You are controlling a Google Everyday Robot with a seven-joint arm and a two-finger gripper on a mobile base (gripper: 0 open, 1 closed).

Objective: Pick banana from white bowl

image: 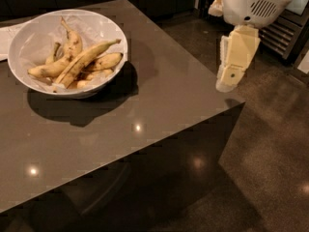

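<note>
The white bowl (107,27) stands on the far left part of the dark table (159,100), lined with crinkled white paper. The banana (85,62), long, slender and yellow with brown streaks, lies slantwise on top of several shorter bananas in the bowl, its stem pointing up to the right. My gripper (231,76) hangs from the white arm head (251,4) at the upper right. It is in the air above the table's right edge, far right of the bowl, and holds nothing.
A white sheet (6,38) lies on the table behind the bowl at the left edge. The table's near right corner (241,104) drops to a dark glossy floor (275,153). A dark unit with slats (285,30) stands at the back right.
</note>
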